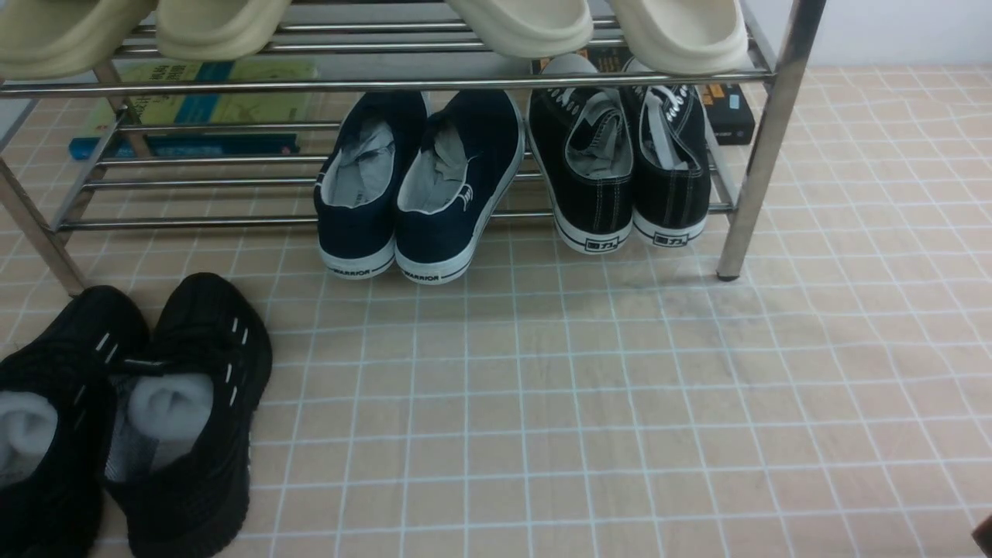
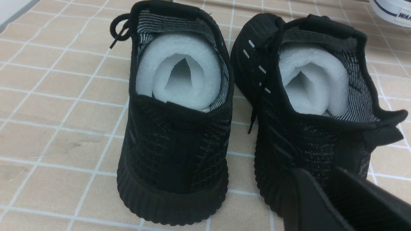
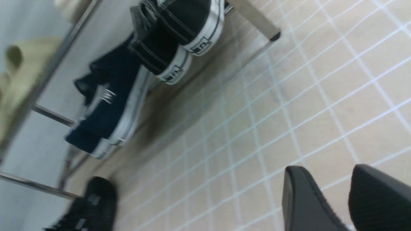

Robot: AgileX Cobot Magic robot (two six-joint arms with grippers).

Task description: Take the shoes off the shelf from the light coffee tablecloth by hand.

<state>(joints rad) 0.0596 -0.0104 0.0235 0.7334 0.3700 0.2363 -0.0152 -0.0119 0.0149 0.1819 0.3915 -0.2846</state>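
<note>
The shoes (image 1: 597,186), black canvas lace-ups with white soles, stand heels out on the lower tier of the steel shelf (image 1: 387,84), at its right end. They also show in the right wrist view (image 3: 179,29). The shelf stands on the light coffee tablecloth (image 1: 620,403). My right gripper (image 3: 324,173) is open and empty above bare cloth, well short of the shoes. My left gripper (image 2: 321,175) is open just behind the heel of a black knit sneaker (image 2: 305,134) and holds nothing. Neither gripper shows clearly in the front view.
Navy slip-ons (image 1: 422,186) sit on the lower tier left of the shoes. A pair of black knit sneakers (image 1: 155,418) stands on the cloth at front left. Cream slippers (image 1: 527,27) fill the upper tier. Books (image 1: 194,108) and a black box (image 1: 728,108) lie behind the shelf.
</note>
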